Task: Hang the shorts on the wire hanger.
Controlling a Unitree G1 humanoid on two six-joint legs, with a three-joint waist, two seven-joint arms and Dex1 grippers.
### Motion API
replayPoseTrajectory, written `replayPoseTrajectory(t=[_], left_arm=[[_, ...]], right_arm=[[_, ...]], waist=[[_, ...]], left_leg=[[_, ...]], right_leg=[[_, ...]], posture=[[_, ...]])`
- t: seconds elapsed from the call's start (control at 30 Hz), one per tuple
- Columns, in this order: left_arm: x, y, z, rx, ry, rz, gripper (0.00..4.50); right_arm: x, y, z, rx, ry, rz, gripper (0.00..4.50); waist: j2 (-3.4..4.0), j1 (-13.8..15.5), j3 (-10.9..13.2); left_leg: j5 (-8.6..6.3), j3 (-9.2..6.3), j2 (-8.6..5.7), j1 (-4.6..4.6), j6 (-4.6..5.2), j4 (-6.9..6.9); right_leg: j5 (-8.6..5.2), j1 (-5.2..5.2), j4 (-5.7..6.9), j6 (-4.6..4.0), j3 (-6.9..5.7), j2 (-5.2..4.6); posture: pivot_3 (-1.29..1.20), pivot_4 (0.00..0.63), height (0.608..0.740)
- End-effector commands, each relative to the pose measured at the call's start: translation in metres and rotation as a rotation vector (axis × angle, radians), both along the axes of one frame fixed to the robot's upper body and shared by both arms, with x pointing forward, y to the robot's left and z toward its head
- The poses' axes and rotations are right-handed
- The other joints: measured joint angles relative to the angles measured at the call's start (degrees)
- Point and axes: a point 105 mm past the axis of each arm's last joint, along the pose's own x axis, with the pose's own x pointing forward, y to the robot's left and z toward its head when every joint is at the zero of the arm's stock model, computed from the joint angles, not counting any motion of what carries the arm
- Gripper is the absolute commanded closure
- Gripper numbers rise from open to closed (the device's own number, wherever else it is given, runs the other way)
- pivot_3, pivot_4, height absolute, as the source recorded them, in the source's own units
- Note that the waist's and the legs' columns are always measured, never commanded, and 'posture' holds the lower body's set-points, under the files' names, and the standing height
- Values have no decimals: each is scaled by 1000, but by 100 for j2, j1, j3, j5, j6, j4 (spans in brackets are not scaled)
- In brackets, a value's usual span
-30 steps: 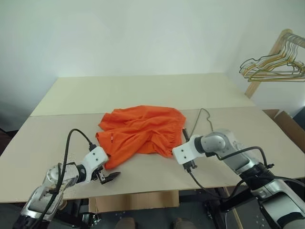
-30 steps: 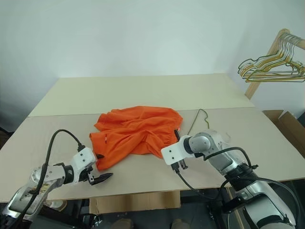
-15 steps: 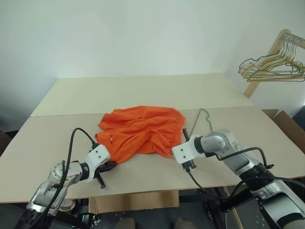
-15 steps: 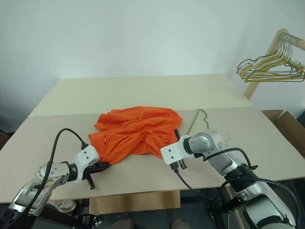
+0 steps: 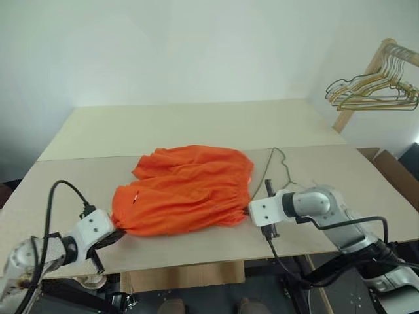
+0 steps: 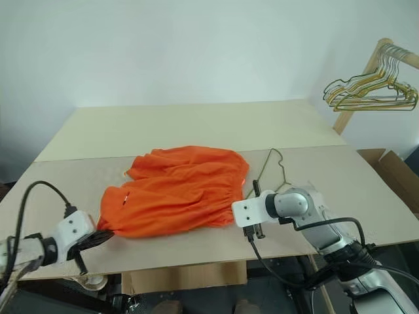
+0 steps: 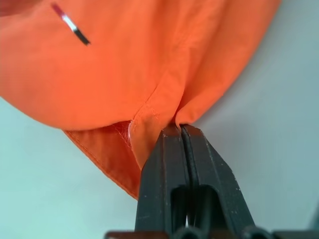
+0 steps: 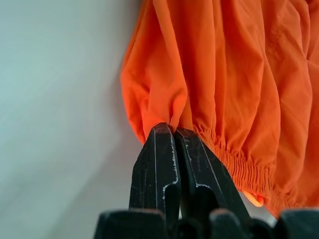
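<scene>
While spread across the near half of the desk [image 5: 196, 124], the shorts [image 5: 186, 193] are stretched between both end effectors. One fabric edge is pinched by the left end effector [image 7: 180, 130], clamped shut at the garment's left corner. The gathered waistband is gripped by the right end effector [image 8: 173, 130], likewise clamped shut. Just beyond the right end effector, the wire hanger [image 5: 275, 167] is seen lying beside the shorts.

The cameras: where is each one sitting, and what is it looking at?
Left and right eye views: on the head, looking down at the table, both arms showing.
Left wrist view: behind the left gripper, jaws shut on the shorts.
Right wrist view: behind the right gripper, pinching the waistband.
All share the shorts.
</scene>
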Motion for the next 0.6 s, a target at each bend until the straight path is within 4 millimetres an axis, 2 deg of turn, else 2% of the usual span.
replayPoseTrajectory(t=[0.03, 0.13, 0.17, 0.23, 0.3, 0.4, 0.43, 0.47, 0.53, 0.57, 0.6], left_arm=[[-5, -12, 13, -9, -13, -84, 4479], [0, -19, 12, -17, -8, -97, 4479], [9, -23, 15, -31, -44, -90, 4479], [48, -31, 30, -52, -205, -18, 4479], [92, -38, 60, -106, -394, 86, 4479], [156, -36, 131, -180, -735, 295, 4479], [171, -33, 162, -202, -856, 369, 4479], [179, -31, 183, -217, -929, 415, 4479], [182, -25, 236, -289, -1117, 491, 4479], [174, -23, 267, -353, -1215, 493, 4479], [162, -22, 293, -422, -1304, 474, 4479]], right_arm=[[-13, 2, 20, 30, 5, 54, 4500], [-16, 5, 21, 47, 45, 47, 4500], [-9, 7, 23, 62, 26, 27, 4500], [20, 10, 34, 103, -58, -72, 4500], [60, 9, 51, 150, -167, -217, 4500], [126, 1, 98, 218, -434, -437, 4500], [147, -3, 122, 238, -571, -514, 4500], [160, -6, 138, 249, -662, -559, 4500], [178, -12, 189, 330, -895, -658, 4500], [179, -15, 224, 432, -1014, -695, 4500], [174, -16, 254, 553, -1104, -712, 4500]], waist=[[1, 46, 1], [0, 80, 1], [0, 89, 1], [5, 117, 4], [3, 134, 5], [-10, 127, -1], [-14, 116, 0], [-18, 94, -3], [-19, 45, -8], [-27, 15, -13], [-26, -47, -14]], left_leg=[[0, 1, -1, 1, 0, 0], [0, 1, 1, 8, 0, 1], [0, 0, 1, 9, 0, 1], [0, 0, -1, 12, 0, 3], [6, -4, -3, 13, -8, 9], [13, -17, -7, 13, -17, 11], [15, -19, -9, 10, -20, 9], [20, -20, -12, 0, -29, 7], [50, -24, -19, -72, -82, -5], [82, -21, -19, -97, -137, -10], [87, -15, -23, -143, -146, -13]], right_leg=[[-1, 1, -1, 1, 0, 0], [-2, 6, -1, 2, -1, 3], [-3, 7, -2, 3, -2, 4], [-3, 13, -3, 5, -3, 4], [1, 19, 0, 8, -5, 8], [19, 31, -7, 0, -9, 15], [29, 26, -4, -4, -9, 15], [35, 13, -4, -6, -9, 13], [45, -65, 2, -6, -8, 5], [45, -103, 28, -6, -7, 1], [45, -159, 42, -7, -5, -7]], posture=[[123, 0, 740], [120, 0, 740], [119, 0, 740], [114, 0, 740], [100, 0, 740], [78, 0, 740], [70, 0, 740], [70, 0, 740], [56, 0, 740], [50, 0, 740], [48, 0, 740]])
